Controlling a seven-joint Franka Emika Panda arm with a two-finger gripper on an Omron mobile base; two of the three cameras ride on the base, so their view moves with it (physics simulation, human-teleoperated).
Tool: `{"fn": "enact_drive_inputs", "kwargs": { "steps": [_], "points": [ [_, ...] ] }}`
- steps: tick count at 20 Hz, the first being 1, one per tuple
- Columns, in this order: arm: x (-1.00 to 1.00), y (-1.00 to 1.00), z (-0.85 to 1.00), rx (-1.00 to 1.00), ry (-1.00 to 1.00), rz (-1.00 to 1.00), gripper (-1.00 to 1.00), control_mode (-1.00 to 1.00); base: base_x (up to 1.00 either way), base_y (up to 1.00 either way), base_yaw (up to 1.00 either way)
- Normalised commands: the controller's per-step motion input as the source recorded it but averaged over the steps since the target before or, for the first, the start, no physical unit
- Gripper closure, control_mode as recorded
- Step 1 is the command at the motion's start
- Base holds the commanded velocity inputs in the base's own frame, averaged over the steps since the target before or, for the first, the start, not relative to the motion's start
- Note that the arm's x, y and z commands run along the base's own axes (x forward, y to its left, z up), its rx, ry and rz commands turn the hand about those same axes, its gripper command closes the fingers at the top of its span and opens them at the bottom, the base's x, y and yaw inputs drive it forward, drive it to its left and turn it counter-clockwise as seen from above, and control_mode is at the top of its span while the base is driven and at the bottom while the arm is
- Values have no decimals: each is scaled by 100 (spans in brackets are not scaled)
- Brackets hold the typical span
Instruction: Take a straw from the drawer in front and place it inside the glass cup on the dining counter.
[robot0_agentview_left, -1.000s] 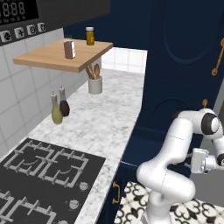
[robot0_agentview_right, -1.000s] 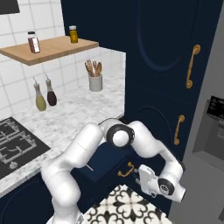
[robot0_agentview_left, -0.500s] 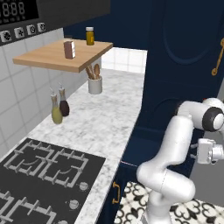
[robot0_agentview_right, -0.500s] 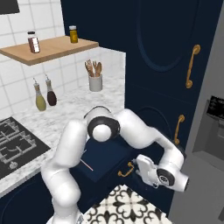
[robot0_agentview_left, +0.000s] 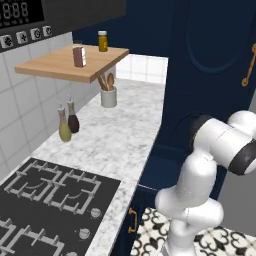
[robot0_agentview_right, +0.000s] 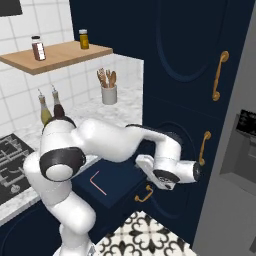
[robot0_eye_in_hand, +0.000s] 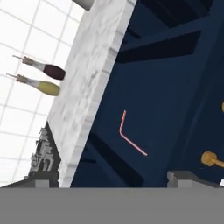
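Observation:
The drawer under the worktop stands pulled out, its gold handle facing the patterned floor. Inside it lies the straw, thin, pinkish-red and bent at an angle; in the hand view the straw rests on the dark blue drawer floor. My gripper hovers just right of the drawer above its front corner, apart from the straw. Its fingertips stand wide apart, open, with nothing between them. The glass cup and the dining counter are out of view.
A marbled worktop carries a black stove, two bottles and a utensil pot. A wooden shelf hangs above. Tall navy doors with gold handles rise at the right, beside a grey appliance.
The hand has risen and shifted a little left, toward the drawer's front corner, while the elbow swung round. The jaws have widened slightly. The drawer stays pulled out.

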Motion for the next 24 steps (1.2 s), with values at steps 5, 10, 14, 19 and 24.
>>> {"fn": "enact_drive_inputs", "kwargs": {
  "steps": [5, 10, 14, 19, 24],
  "points": [
    [33, 66, 27, -20, 26, 0, -100, -100, 0, 0, 0],
    [49, 44, 0, -12, 34, 0, -100, -100, 0, 0, 0],
    [38, 20, -6, -13, 31, 0, -100, -100, 0, 0, 0],
    [30, 1, -21, -10, 28, 0, -100, -100, 0, 0, 0],
    [10, 0, -31, -8, 22, 0, -100, -100, 0, 0, 0]
  ]
}}
